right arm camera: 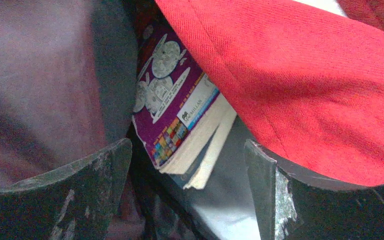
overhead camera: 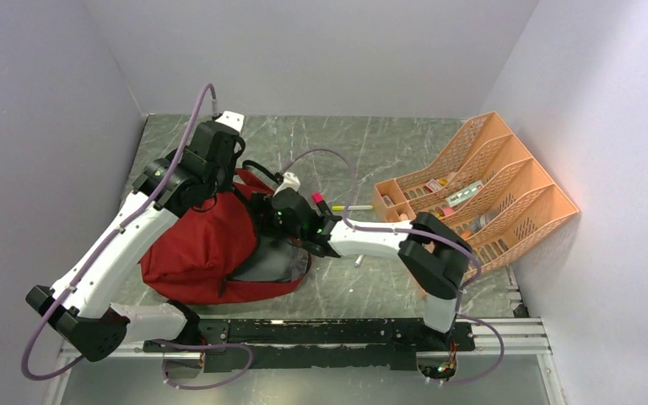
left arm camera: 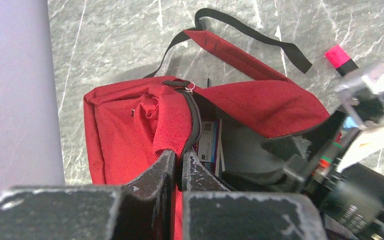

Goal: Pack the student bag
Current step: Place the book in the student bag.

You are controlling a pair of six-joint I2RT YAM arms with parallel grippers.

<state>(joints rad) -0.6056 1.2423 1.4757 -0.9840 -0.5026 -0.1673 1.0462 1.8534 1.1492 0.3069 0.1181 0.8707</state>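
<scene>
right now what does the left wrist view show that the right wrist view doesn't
Left wrist only: the left end effector shut on the bag rim, a black strap lying on the table, and a pink-capped marker. Right wrist only: the book corner between the right end effector's fingers, and coin pictures on the purple cover. Both: the right end effector open, red bag fabric and the book inside.
</scene>
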